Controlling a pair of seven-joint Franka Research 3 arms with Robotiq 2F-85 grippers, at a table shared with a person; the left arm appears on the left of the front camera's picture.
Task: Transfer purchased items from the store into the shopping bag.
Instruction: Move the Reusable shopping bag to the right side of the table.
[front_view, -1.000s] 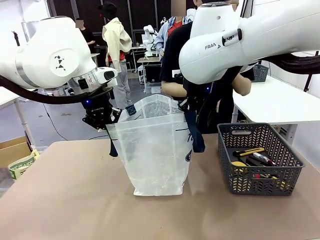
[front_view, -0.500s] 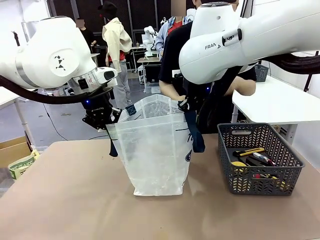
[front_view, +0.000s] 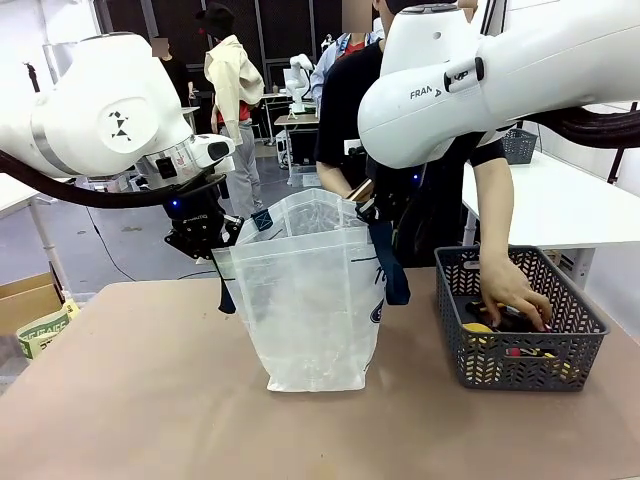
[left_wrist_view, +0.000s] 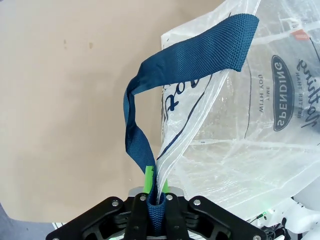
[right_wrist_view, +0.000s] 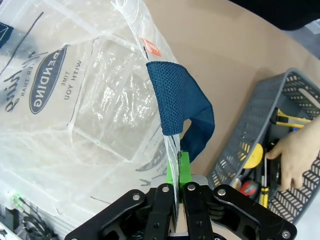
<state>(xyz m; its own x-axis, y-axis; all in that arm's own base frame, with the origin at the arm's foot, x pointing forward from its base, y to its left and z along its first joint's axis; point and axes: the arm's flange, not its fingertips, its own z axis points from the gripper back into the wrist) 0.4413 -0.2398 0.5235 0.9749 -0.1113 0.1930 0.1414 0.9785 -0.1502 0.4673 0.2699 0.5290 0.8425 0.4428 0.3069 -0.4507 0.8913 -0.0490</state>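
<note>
**Bag held both sides**
One translucent whitish plastic bag (front_view: 310, 300) upright mid-tabletop (front_view: 130, 400); left pincer (left_wrist_view: 155, 186) and right pincer (right_wrist_view: 177, 167) each pinch its rim at one navy-blue strap handle (left_wrist_view: 195, 55). One dark grey lattice plastic basket (front_view: 500, 375) beside it, one person's hand (front_view: 512, 290) inside.

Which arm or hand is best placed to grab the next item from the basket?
Neither claw. The left claw and right claw are both shut on the rim of the bag, holding it open. The person's hand, on the robot's right side, is inside the basket.
</note>
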